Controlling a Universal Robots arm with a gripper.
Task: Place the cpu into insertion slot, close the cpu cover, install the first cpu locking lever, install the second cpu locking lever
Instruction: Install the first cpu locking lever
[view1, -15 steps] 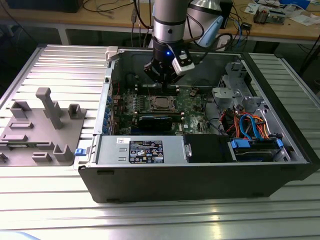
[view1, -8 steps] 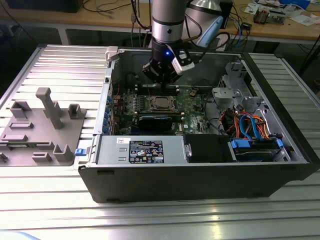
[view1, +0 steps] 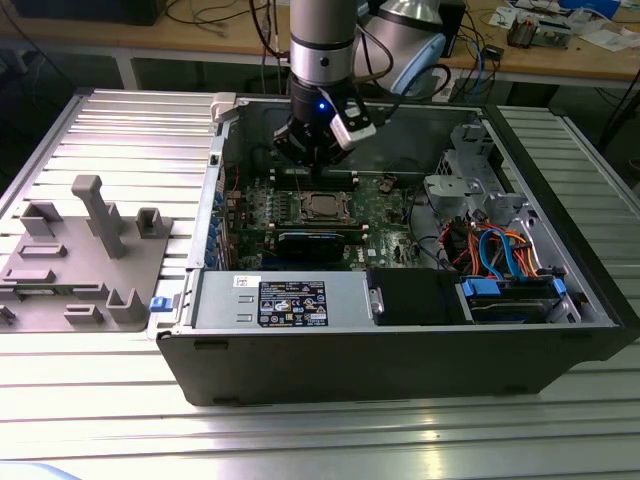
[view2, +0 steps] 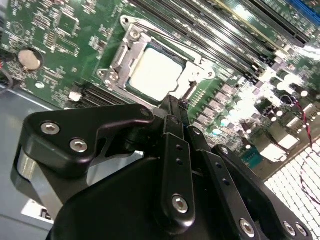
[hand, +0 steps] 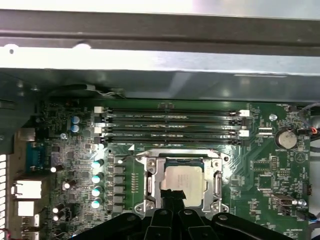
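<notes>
Seated cpu (hand: 185, 177) lies just below the hand (hand: 173, 196), cpu cover (hand: 150, 182) flat around it. Hand pinched fully closed, nothing held: apparently posed to press, not grasp.

An open computer case (view1: 400, 355) sits on the ribbed metal table (view1: 130, 130), with its green motherboard (hand: 260, 170) exposed. Black memory slots (hand: 170, 125) run side by side, a coin battery (hand: 287, 138) near them. Orange and blue cables (view1: 495, 250) bunch at the exterior view's right, and a grey fixture tray (view1: 90, 275) lies outside the case at the left.
</notes>
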